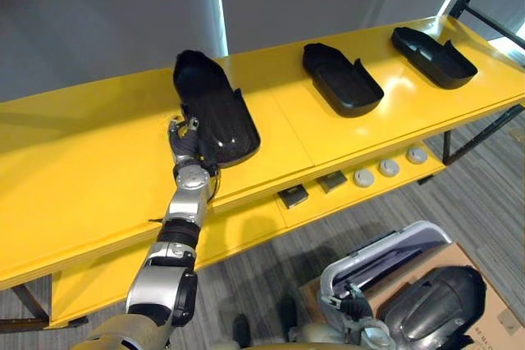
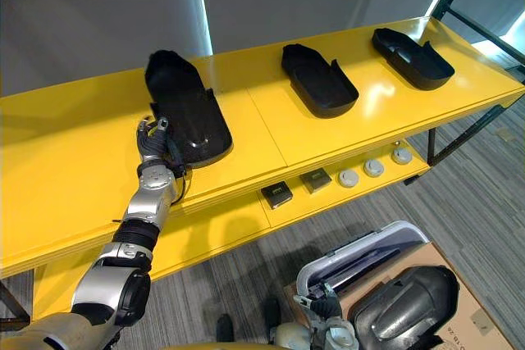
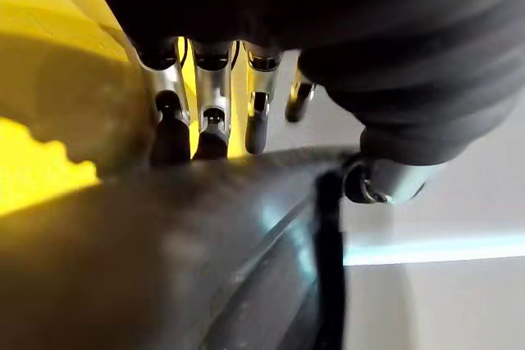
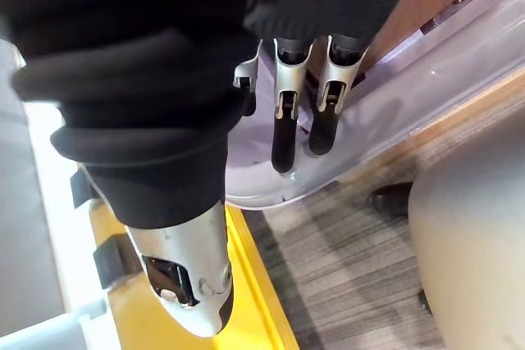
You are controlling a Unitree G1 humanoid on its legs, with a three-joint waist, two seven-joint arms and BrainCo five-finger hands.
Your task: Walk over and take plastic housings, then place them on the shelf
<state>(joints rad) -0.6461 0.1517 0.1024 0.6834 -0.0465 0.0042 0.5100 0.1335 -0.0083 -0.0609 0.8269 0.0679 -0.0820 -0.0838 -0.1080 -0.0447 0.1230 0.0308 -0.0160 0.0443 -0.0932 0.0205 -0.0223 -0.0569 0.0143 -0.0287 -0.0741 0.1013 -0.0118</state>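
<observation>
Over the top board of the yellow shelf [image 1: 98,170] is the first housing [image 1: 215,112], tilted and held up by the left hand. Against that housing's near left edge sits the left hand [image 1: 185,138]. Its fingers [image 3: 212,112] run straight and loosely side by side, dark tips touching the black shell, with its edge held between them and the thumb. That reads as a hold, probably to set the part down on the board.

To the right of the first housing, well apart from it, the second housing [image 1: 340,78] and beyond it the third housing [image 1: 433,56] lie open side up in a row, so the spacing looks deliberate.

Below and right of the first housing, down near the floor, the right hand [image 4: 283,96] hangs with straight, relaxed fingers over the clear bin [image 4: 426,96]. Beside it a spare housing [image 1: 435,301] lies in the cardboard box [image 1: 492,317], so the hand is likely placed for the next pick.
</observation>
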